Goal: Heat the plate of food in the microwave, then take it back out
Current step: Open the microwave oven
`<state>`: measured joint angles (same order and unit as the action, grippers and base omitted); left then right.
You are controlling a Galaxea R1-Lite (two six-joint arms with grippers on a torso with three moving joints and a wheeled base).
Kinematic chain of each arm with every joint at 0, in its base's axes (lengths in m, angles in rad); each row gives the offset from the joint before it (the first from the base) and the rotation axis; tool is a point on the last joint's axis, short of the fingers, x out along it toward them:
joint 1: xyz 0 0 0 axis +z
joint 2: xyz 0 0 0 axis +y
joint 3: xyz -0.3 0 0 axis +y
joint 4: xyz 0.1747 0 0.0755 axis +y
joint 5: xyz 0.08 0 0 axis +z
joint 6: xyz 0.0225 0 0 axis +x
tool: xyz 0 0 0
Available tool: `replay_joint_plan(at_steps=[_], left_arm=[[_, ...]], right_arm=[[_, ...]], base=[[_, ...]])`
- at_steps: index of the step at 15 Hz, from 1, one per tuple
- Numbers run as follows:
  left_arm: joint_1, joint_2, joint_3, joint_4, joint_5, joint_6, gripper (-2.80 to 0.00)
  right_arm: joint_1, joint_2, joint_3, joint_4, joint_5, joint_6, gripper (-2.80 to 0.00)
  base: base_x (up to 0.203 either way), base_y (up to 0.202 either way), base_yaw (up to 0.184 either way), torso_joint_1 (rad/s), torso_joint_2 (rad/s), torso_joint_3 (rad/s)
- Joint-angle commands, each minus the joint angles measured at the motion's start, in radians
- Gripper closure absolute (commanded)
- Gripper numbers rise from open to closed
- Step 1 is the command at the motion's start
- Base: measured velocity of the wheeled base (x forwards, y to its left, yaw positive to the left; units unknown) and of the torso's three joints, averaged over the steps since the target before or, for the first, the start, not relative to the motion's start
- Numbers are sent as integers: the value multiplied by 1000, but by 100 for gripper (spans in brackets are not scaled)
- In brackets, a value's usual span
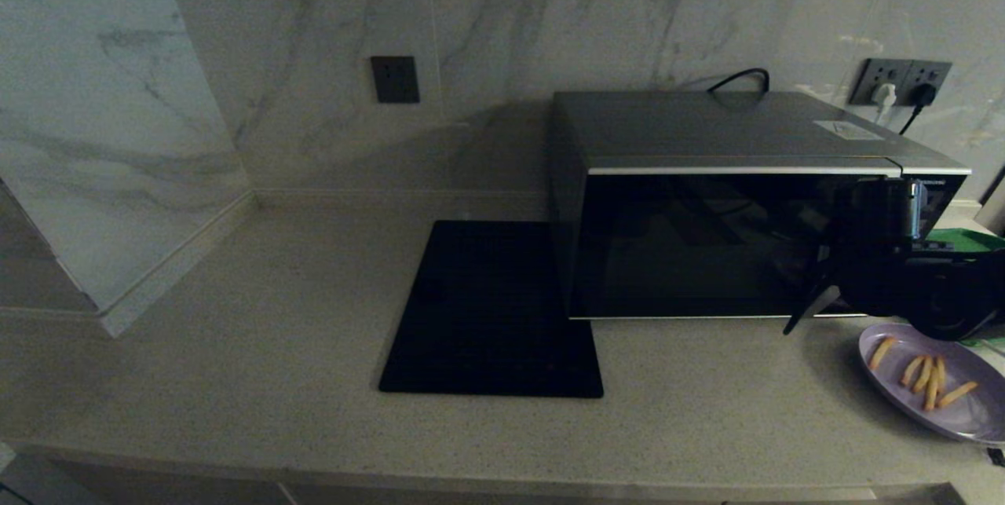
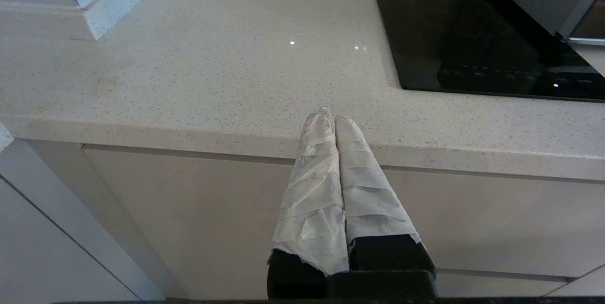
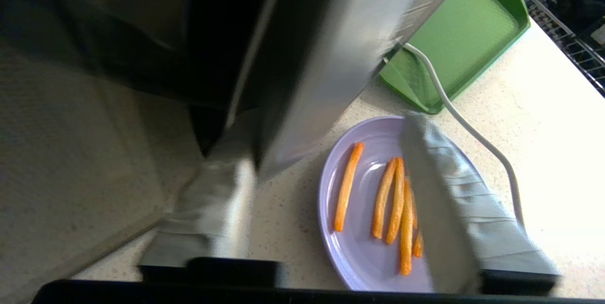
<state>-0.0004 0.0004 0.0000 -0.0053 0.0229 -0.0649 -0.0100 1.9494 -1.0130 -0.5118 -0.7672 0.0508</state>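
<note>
Microwave point(image 1: 730, 206) door closed, right gripper point(image 3: 326, 186) jaws apart straddling its front corner, plate of food point(image 3: 364, 247) beneath

1. Microwave point(image 1: 738, 206) sits on the bench point(image 1: 235, 379), door closed.
2. Right gripper point(image 1: 824, 285) is up against the lower right corner of the door.
3. Plate of food point(image 1: 934, 387) lies on the bench just below that arm.
4. Black mat point(image 1: 491, 309) sits left of the microwave.
</note>
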Motion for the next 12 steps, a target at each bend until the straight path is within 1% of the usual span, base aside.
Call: replay_joint_plan(at_steps=[1, 12], left_arm=[[0, -2, 0, -1, 0, -1, 0], [0, -2, 0, -1, 0, -1, 0]], right_arm=[[-1, 2, 0, -4, -7, 0, 0], [7, 0, 8, -8, 13, 4, 0]], base=[[0, 0, 0, 0, 0, 0], [0, 0, 0, 0, 0, 0]])
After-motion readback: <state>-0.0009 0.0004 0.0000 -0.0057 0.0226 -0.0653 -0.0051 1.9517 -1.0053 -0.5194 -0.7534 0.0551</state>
